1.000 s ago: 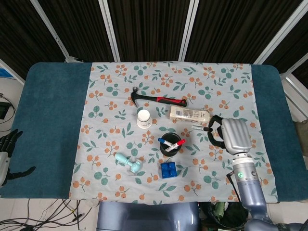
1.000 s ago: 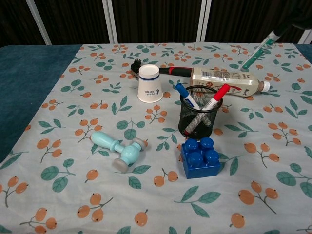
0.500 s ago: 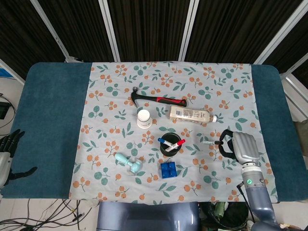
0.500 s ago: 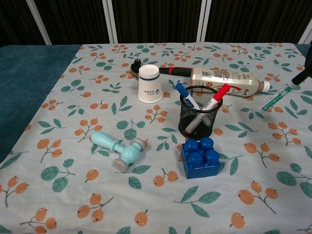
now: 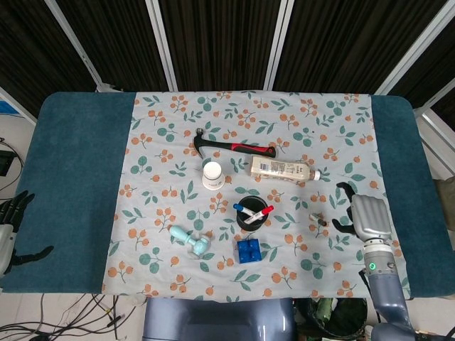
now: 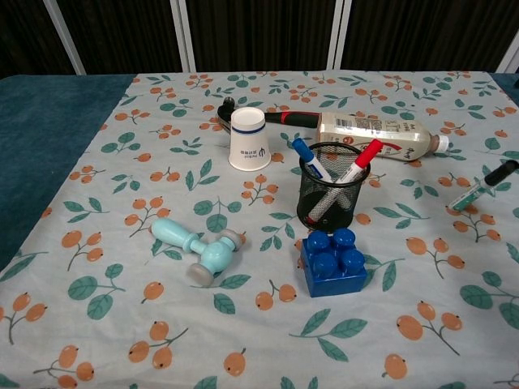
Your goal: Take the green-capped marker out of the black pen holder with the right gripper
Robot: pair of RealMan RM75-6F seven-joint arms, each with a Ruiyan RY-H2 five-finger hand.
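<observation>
On the cloth (image 6: 105,243), right of the holder (image 6: 332,197), the green marker (image 6: 480,188) is tilted, cap end up, well apart from it. The right hand (image 5: 368,216) is hovering just beside the marker, fingers spread, gripping nothing. A red marker (image 6: 360,162) and a blue marker (image 6: 306,157) are leaning inside the holder. The left hand (image 5: 8,229) is resting at the table's left edge, open and idle.
</observation>
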